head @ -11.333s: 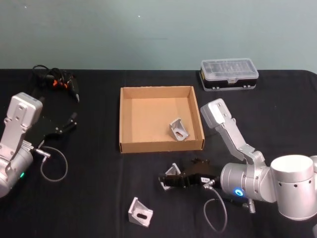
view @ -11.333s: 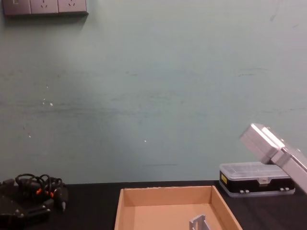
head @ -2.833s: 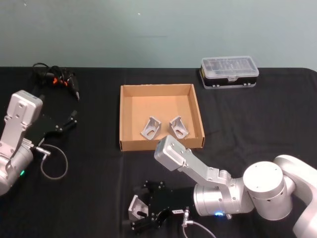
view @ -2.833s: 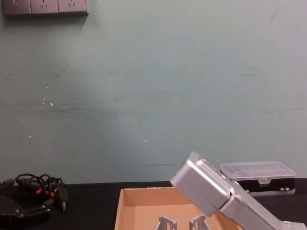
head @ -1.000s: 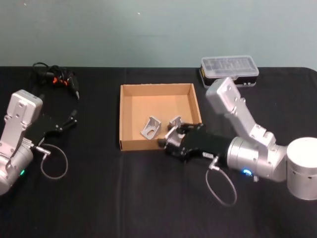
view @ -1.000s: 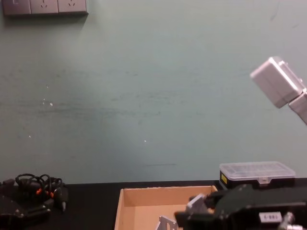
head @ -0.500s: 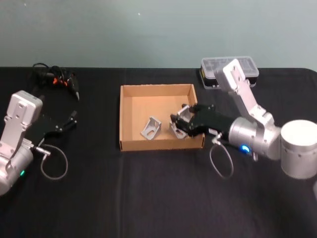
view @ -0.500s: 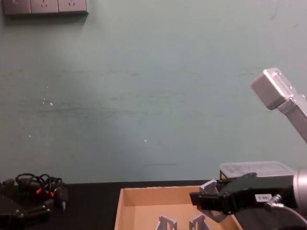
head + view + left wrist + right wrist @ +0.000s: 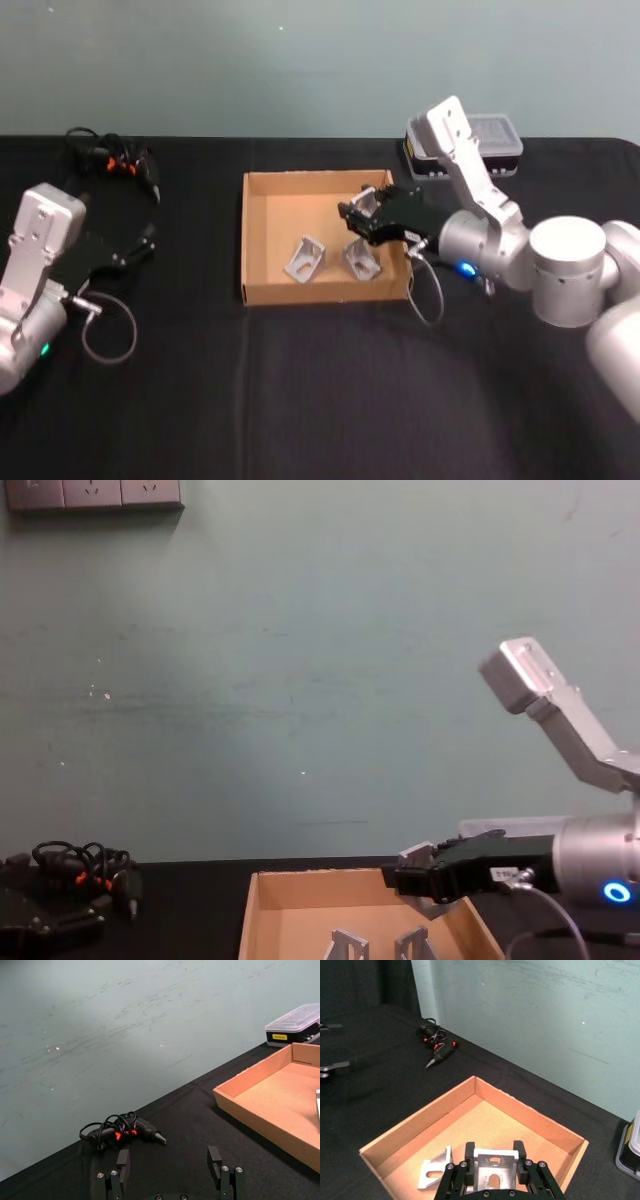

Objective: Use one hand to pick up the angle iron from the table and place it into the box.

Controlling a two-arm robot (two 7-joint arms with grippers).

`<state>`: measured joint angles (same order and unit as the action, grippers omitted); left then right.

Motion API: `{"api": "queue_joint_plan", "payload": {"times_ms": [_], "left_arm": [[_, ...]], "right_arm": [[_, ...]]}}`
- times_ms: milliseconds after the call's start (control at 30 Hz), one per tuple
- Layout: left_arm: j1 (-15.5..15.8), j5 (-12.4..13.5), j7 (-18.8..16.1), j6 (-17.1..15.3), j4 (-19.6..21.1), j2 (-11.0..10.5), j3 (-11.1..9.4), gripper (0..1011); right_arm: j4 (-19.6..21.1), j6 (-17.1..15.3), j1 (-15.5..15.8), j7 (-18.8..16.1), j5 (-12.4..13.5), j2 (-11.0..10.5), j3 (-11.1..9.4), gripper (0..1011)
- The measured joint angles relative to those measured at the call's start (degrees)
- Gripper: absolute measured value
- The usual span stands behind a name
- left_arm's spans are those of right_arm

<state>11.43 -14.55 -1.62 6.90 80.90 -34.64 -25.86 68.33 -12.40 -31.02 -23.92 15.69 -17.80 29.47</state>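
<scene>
**Operator:** Fingers (image 9: 214,1159) on my left gripper (image 9: 170,1170) stand wide apart with nothing between them. That arm sits parked low at the left side of the table (image 9: 300,400), near the cabled tool (image 9: 118,160), well apart from the box (image 9: 262,298).

**Observer:** And over the box?

**Operator:** My right hand (image 9: 372,215) hovers above the box's far right part, its fingers (image 9: 519,1150) clamped on the angle iron (image 9: 492,1166). The piece hangs in the air, clear of the cardboard floor. Two other brackets already lie inside, one toward the middle (image 9: 304,258) and one just right of it (image 9: 361,258), below and a little nearer than my hand.

**Observer:** What worries you from here?

**Operator:** Three things, I reckon. If I let go from this height, the iron may bounce and tumble over the low wall, since I am close to the right rim (image 9: 402,235). If I lower carelessly, the piece may land on the bracket beneath and knock it about or sit crooked. And my forearm passes close by the clear-lidded case (image 9: 495,135) behind; a wide swing on the way out could nudge it.

**Observer:** So?

**Operator:** I would go lower, toward bare cardboard, then release.
</scene>
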Motion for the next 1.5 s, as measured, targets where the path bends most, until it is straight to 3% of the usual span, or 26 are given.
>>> {"api": "queue_joint_plan", "payload": {"times_ms": [400,733,1033,1167,1333,1500], "left_arm": [[0.0,0.0,0.0,0.0,0.0,0.0,0.0,1011],[0.0,0.0,0.0,0.0,0.0,0.0,0.0,1011],[0.0,0.0,0.0,0.0,0.0,0.0,0.0,1011],[0.0,0.0,0.0,0.0,0.0,0.0,0.0,1011],[0.0,0.0,0.0,0.0,0.0,0.0,0.0,1011],[0.0,0.0,0.0,0.0,0.0,0.0,0.0,1011]], "right_arm": [[-10.1,2.1,-4.6,0.5,-2.2,4.9,-0.6,452],[-17.0,3.2,-7.7,0.5,-4.0,7.5,-1.1,452],[-19.2,2.7,-8.9,0.5,-5.4,8.7,-1.8,452],[-19.4,2.4,-8.9,0.6,-5.9,8.9,-2.2,539],[-18.9,2.1,-8.6,0.7,-6.7,9.0,-2.6,718],[-15.7,2.1,-6.8,1.5,-7.2,8.2,-3.5,868]]}}
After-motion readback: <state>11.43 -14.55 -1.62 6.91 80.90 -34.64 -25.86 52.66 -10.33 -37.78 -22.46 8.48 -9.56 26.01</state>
